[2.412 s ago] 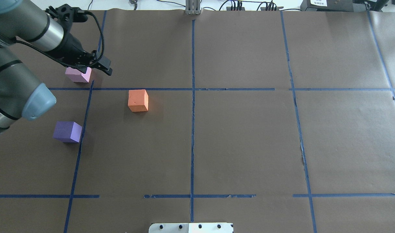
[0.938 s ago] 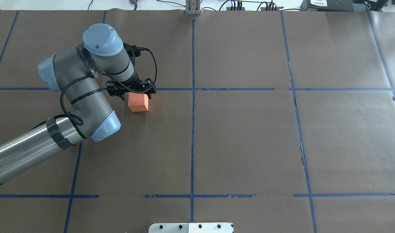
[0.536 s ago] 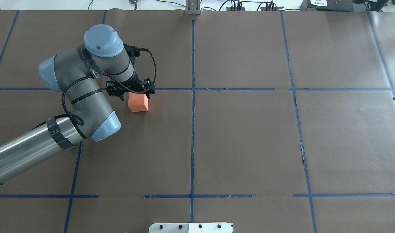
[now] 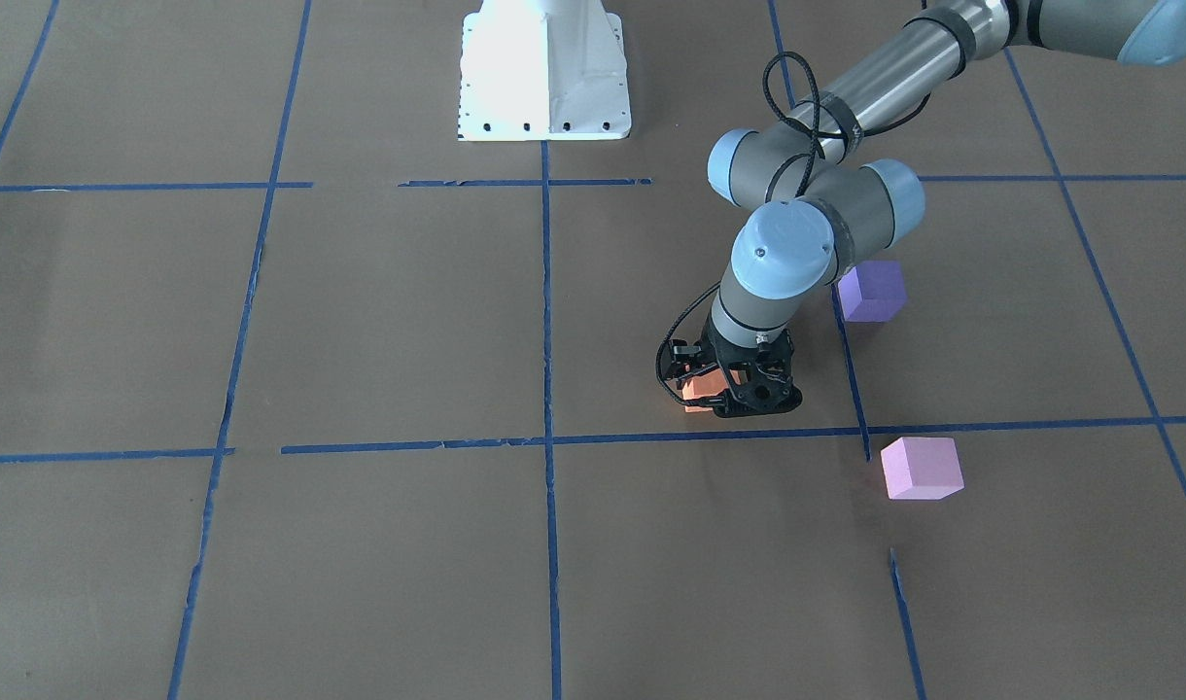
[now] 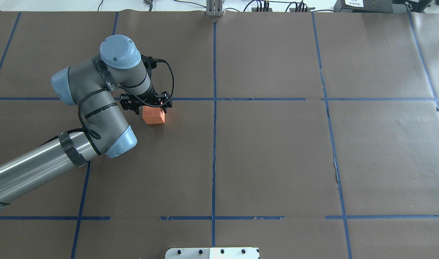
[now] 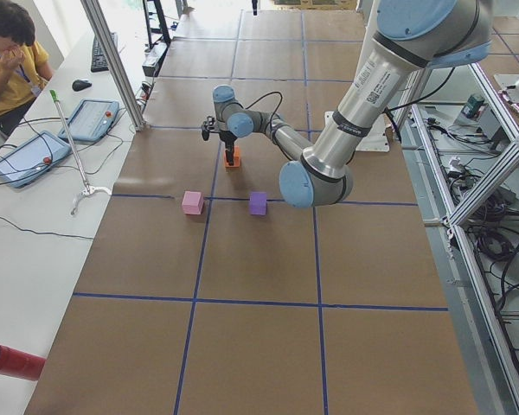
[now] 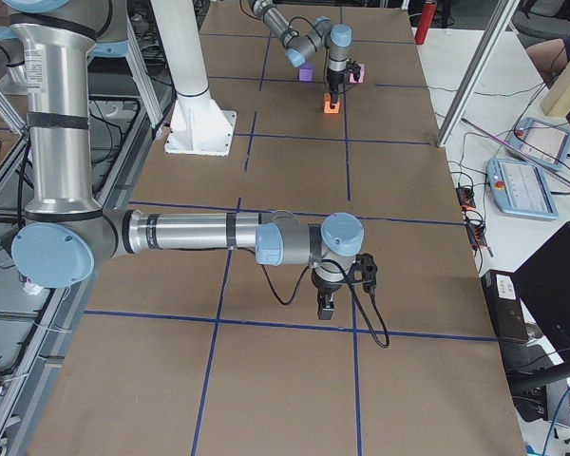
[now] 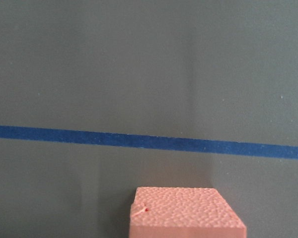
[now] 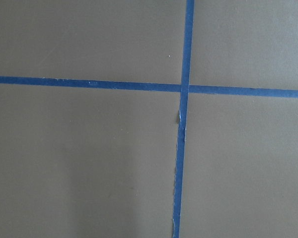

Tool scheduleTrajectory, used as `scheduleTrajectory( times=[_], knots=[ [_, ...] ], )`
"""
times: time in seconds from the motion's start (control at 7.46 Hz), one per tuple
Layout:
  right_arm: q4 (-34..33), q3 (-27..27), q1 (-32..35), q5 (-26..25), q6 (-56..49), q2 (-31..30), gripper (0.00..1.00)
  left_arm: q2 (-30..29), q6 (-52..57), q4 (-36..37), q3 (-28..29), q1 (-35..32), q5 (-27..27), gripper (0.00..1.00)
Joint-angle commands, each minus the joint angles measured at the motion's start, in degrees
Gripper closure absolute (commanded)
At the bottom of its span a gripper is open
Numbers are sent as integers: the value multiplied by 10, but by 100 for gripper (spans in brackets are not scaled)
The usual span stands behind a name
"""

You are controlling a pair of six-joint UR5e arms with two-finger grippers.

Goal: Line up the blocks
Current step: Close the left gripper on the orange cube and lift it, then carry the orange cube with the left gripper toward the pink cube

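Left hand (image 5: 149, 105) sits over the orange block (image 5: 153, 116). Its fingers are apart, one on each side of the block across the robot's left-right axis. We see no clear sign that they have clamped yet, and the front-facing view hides the contact. The left wrist view shows the block's top face right of centre at the bottom edge, so we judge the block lies below the hand with a slight sideways offset. It is a cube, so there is no long axis to align with. The block rests on the tabletop (image 5: 277, 162), just on the robot's side of a cross tape line (image 5: 241, 99). The purple block (image 4: 872, 290) and pink block (image 4: 921, 468) both lie to the robot's left of it, the purple nearer the base and the pink beyond the tape. The gap between them is roughly level with the orange block. The right hand (image 7: 326, 306) is well apart at the far end and idle, and we cannot tell whether it is open or closed. Our judgement is that the left arm should close, lift and carry the block to the robot's left.
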Motion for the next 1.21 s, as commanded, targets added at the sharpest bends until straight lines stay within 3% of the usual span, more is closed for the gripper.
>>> scheduleTrajectory(
  times=[0.0,0.4,0.67,0.94,1.07],
  knots=[
    [0,0,0,0,0,0,0,-1,-1,-10,3,1,-1,35],
    [0,0,0,0,0,0,0,13,8,-2,-58,-8,2,78],
    [0,0,0,0,0,0,0,35,55,28,-106,-43,-4,81],
    [0,0,0,0,0,0,0,121,155,31,-186,-91,-24,82],
    [0,0,0,0,0,0,0,149,171,31,-182,-116,-56,83]
  ],
)
